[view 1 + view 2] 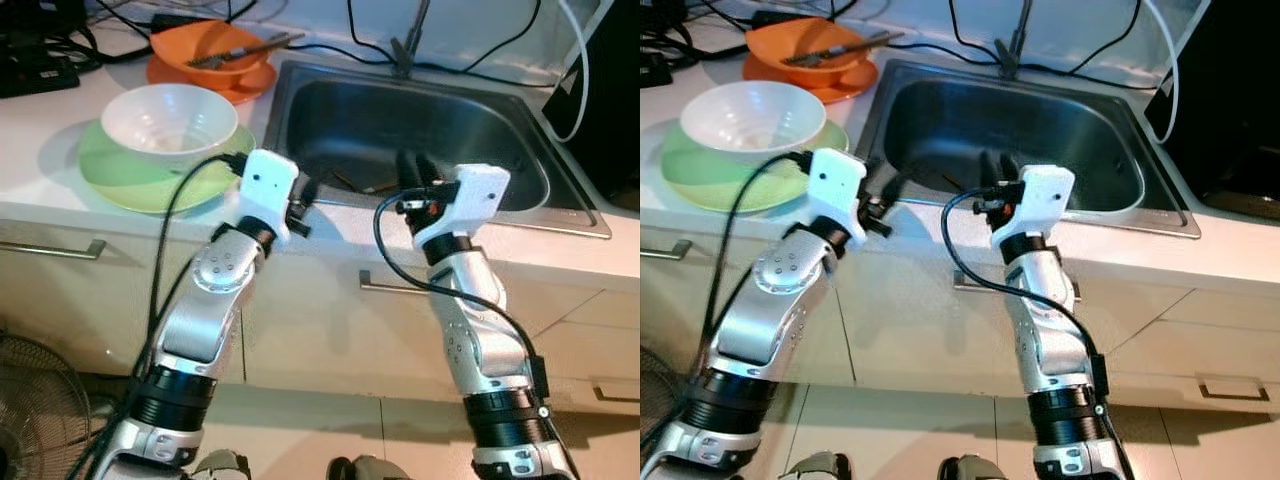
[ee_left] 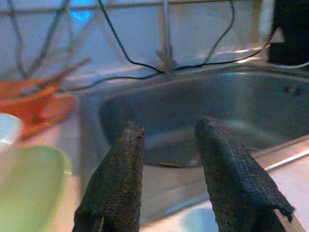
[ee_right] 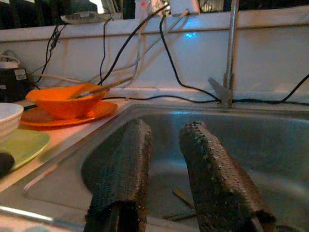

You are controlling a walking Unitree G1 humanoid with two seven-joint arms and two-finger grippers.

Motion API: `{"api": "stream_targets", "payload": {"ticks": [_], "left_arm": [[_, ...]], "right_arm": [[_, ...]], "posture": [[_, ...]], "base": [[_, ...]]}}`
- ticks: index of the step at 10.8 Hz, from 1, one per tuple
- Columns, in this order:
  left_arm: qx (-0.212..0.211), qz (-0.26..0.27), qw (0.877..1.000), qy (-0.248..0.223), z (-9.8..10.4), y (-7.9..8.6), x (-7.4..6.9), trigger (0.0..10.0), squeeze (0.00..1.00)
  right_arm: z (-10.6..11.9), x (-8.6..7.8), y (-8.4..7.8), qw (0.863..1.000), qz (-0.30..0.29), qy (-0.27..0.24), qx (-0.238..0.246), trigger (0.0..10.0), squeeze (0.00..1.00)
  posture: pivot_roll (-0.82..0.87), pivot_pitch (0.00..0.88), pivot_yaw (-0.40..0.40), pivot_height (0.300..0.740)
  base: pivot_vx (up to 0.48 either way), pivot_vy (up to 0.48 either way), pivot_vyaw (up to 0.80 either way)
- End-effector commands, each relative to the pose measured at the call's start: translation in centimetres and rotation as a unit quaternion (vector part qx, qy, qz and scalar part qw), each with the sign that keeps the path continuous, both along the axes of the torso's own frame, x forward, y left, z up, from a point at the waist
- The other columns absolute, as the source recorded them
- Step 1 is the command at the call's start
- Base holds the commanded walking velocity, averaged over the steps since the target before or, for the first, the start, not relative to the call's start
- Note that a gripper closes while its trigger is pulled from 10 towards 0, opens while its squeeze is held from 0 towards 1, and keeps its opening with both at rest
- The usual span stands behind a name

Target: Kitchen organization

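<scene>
Steel sink [image 1: 500, 150] straight ahead, thin sticks [image 3: 186, 205] lying in its basin; my right end effector [image 1: 415, 165] and left end effector [image 1: 303, 195] hover narrowly parted, empty, so I'd lower right slowly.

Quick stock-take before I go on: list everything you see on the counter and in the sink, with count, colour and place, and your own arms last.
Stainless steel sink: one, silver, set in the counter ahead.
Thin utensils in the sink: a few, dark, on the basin floor; kind unclear.
Tap: one, metal, behind the sink.
White bowl: one, on the green plate.
Green plate: one, on the counter left of the sink.
Orange bowl: one, on the orange plate, holding dark utensils.
Black cables: several, along the back wall.
Left gripper: fingers open, at the sink's front edge.
Right gripper: fingers open, over the sink.
</scene>
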State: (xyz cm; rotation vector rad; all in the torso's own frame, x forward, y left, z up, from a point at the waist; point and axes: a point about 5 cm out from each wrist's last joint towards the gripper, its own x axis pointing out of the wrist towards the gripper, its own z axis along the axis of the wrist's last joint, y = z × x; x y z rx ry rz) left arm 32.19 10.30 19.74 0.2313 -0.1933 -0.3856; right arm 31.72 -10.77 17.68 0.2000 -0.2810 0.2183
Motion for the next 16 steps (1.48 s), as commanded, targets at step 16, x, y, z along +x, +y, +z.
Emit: {"api": "stream_targets", "payload": {"ticks": [16], "left_arm": [[-0.040, 0.042, 0.992, -0.109, 4.8, -0.3, 0.6, 10.0, 0.00]], "right_arm": [[4.9, 1.5, -0.9, 0.996, -0.060, -0.062, 0.001, 10.0, 0.00]], "posture": [[-0.04, 0.055, -0.105, 0.740]], "base": [[0.048, 0.000, 0.00]]}}
